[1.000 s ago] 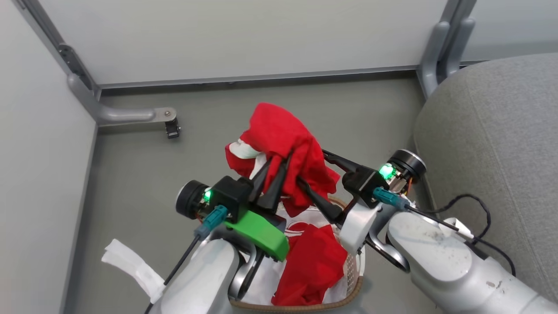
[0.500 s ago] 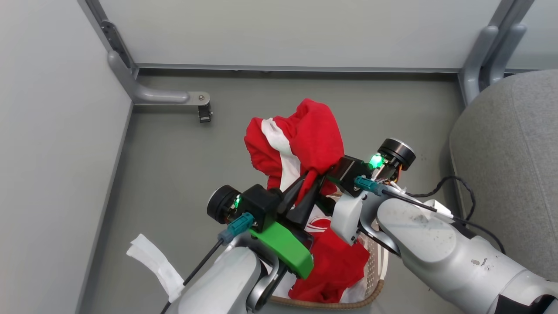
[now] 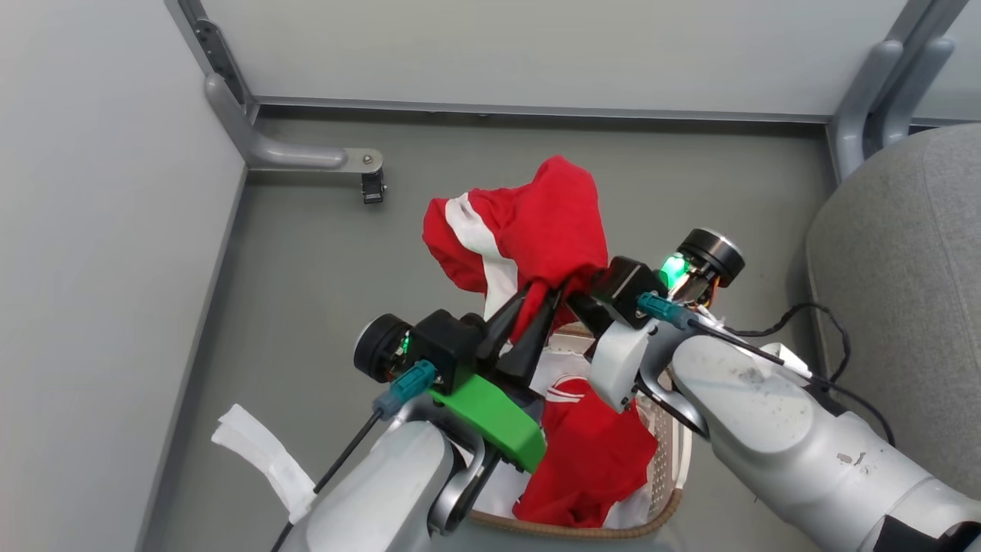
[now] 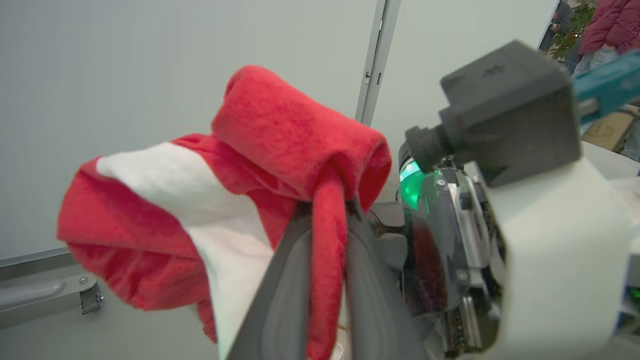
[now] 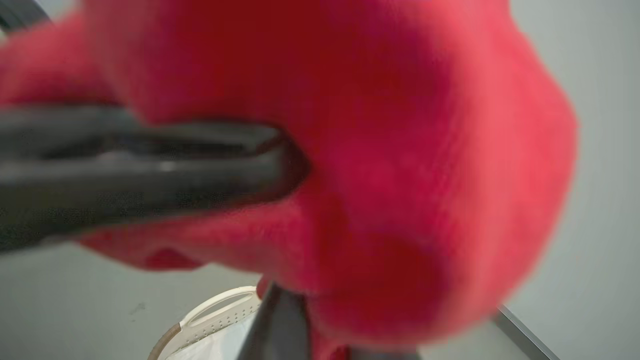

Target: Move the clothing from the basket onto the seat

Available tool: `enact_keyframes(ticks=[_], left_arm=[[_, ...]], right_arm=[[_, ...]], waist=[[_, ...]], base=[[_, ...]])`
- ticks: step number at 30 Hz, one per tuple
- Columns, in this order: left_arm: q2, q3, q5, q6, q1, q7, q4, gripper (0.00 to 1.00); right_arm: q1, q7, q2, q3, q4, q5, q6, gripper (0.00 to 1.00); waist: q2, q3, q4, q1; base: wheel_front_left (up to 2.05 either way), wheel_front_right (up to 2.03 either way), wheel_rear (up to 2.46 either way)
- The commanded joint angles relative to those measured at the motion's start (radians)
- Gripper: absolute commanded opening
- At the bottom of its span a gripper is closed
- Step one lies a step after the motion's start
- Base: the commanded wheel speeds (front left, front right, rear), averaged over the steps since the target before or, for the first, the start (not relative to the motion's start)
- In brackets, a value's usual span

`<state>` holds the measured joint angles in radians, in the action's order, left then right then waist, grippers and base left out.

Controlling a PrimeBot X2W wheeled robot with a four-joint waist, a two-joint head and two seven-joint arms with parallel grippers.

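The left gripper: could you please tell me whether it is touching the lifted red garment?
Touching. The left wrist view shows the left gripper with its two dark fingers closed on a fold of the red garment, fabric pinched between them.

Readable text: none that you can make out.
Dark block: faint raised mark on top, illegible.

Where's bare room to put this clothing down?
The grey seat at right is bare where visible. Bare floor lies between the left wall and the basket. Crowded: the basket, with clothing inside and lifted above it.
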<state>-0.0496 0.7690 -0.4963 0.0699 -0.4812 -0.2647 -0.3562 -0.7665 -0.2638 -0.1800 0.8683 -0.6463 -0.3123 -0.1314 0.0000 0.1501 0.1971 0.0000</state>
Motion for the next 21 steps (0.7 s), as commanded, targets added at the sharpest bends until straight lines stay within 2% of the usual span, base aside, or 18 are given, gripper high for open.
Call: enact_keyframes(ticks=[1,5,9,21], left_arm=[[-0.002,-0.012,0.01,-0.008,0.002,0.0,0.009,1.0],[-0.002,-0.042,0.04,-0.016,0.014,0.001,0.008,1.0],[-0.003,-0.077,0.085,-0.008,0.018,0.0,-0.005,1.0],[-0.013,-0.136,0.17,0.033,0.01,0.0,-0.027,1.0]], right_arm=[[0.012,-0.001,-0.01,-0.027,0.007,0.013,0.001,0.0],[0.046,-0.001,-0.001,-0.088,0.028,0.042,0.001,0.0],[0.093,-0.001,0.004,-0.193,0.063,0.057,0.001,0.0],[0.171,-0.001,0.022,-0.342,0.138,0.081,0.001,0.0]], waist=[[0.0,0.003,-0.015,0.0],[0.0,0.002,-0.064,0.0],[0.0,0.016,-0.164,0.0],[0.0,0.068,-0.487,0.0]], base=[[0.0,0.0,0.0],[0.0,0.0,0.0],[0.0,0.0,0.0],[0.0,0.0,0.0]])
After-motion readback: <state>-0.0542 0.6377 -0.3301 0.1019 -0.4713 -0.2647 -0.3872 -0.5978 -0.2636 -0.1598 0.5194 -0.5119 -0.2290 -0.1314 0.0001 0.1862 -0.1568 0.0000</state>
